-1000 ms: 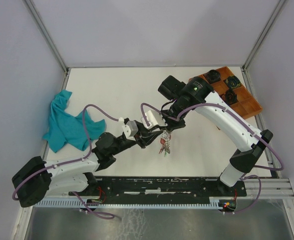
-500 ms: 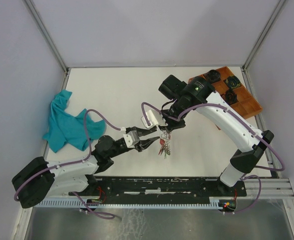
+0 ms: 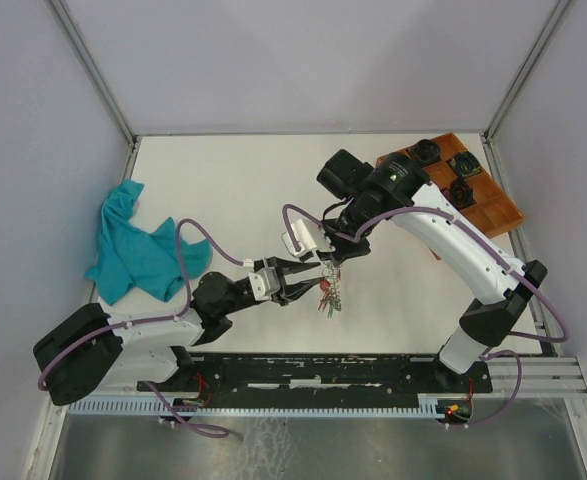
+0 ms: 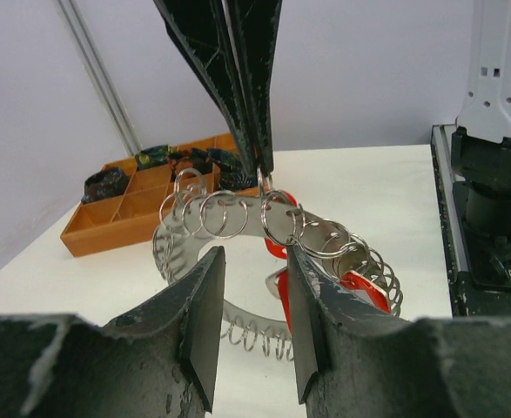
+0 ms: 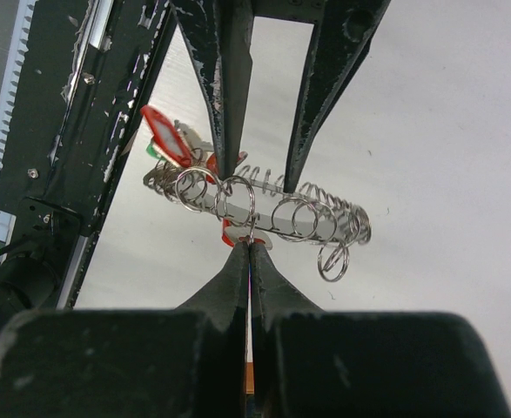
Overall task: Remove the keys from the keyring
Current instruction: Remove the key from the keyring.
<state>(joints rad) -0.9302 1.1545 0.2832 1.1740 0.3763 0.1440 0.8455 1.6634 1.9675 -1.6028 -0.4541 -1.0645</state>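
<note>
- Keyring (image 4: pixel 168 251) is hanging over the worktop (image 4: pixel 394 200) between the two pincers. Its lowest coils aren't touching down. What are you seeing?
- Going near to far. The left pincer (image 4: pixel 252 296) is sitting nearest, jaws parted to a narrow gap and gripping nothing. It's lined up on the coil. In the right wrist view its fingers are straddling the coil, but I can't tell if they're touching it.
- And the right?
- The right pincer (image 4: pixel 261 167) is pointing down from above with its jaws fully closed, pinching one thin loop at the top. The whole ring is dangling off that one pinch.
- Keys?
- Keys (image 4: pixel 359 284) are bunching toward one side of the coil, red tags showing. An orange tray (image 4: pixel 116 218) is sitting well behind, on the worktop.
- How is it going to handle?
- I'm reckoning light and springy. The coil is going to flex and swing under any pull, and the bare wire is looking slick and too thin for a firm hold. I'm thinking the left should be taking a key by its flat tag or head, not the wire. The right should be steadying the coil close by. Pulling hard is risking a slip from that single-loop pinch.
</note>
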